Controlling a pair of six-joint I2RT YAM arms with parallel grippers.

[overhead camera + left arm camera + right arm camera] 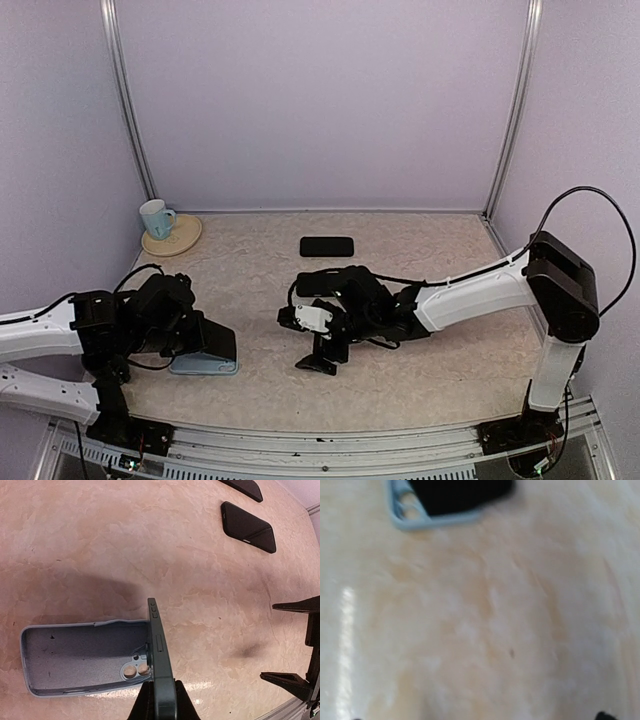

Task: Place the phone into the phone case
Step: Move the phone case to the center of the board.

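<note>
At the lower left of the top view, the left hand (203, 338) is closed tight on the dark phone (159, 645). It holds the phone up on its thin side. One end of the phone is down at the end of the light blue phone case (70, 660) that has the round holes. The phone case lies flat on the table (430, 390) with its open side up.

Near the middle of the top view, the right hand (322, 358) hangs low over the table. Its fingers (290, 680) are spread wide with nothing between them.

A flat black thing (327, 246) lies farther up the table. A cup (155, 217) stands on a round mat (180, 240) at the upper left.
</note>
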